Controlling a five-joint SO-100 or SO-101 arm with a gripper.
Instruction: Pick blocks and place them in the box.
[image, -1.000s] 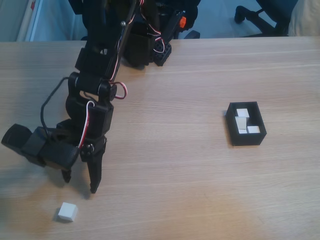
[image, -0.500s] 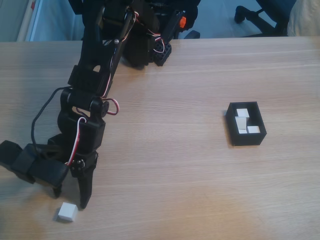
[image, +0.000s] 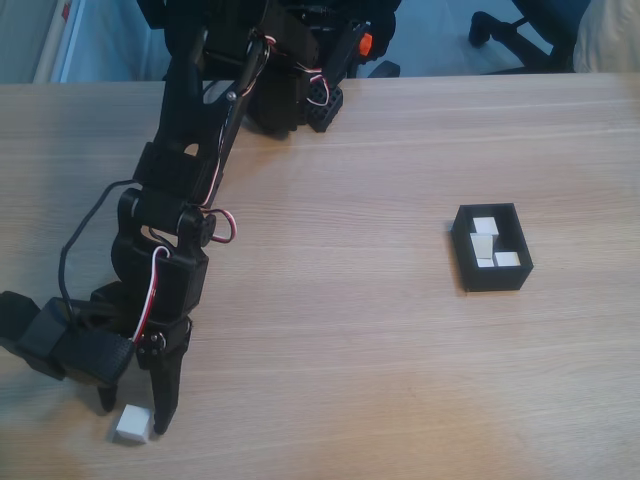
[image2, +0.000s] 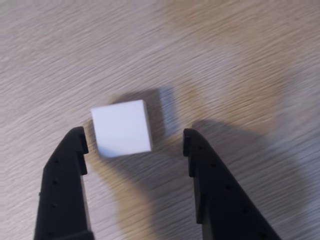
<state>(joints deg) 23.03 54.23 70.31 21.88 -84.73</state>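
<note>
Currently the gripper (image2: 134, 137) stands with its jaws apart, both fingertips low over the wooden table (image: 400, 380), and nothing is clamped between them. In the wrist view the loose white cube (image2: 121, 127) lies just ahead of the fingertips and partly inside the gap: it sits nearer the left-hand finger (image2: 65, 175) than the right-hand finger (image2: 215, 190), with clear table showing between the cube and the right-hand finger. In the fixed view the gripper (image: 130, 408) straddles the same white cube (image: 132, 424) near the lower left corner of the table, the longer finger just beside the cube's right face. The step in hand appears to be the final approach before the grasp. To do it well, advance the fingertips further along the cube so that the pads cover its side faces rather than its near edge, and shift slightly so that the cube sits midway in the gap; an off-centre closure would likely push or rotate the cube. The cube's faces look slightly skewed to the fingers, so a small wrist correction is advisable. Close only after the tips are fully down. The black box (image: 490, 275) stands well apart on the right of the table and already holds several white cubes (image: 486, 243).
</note>
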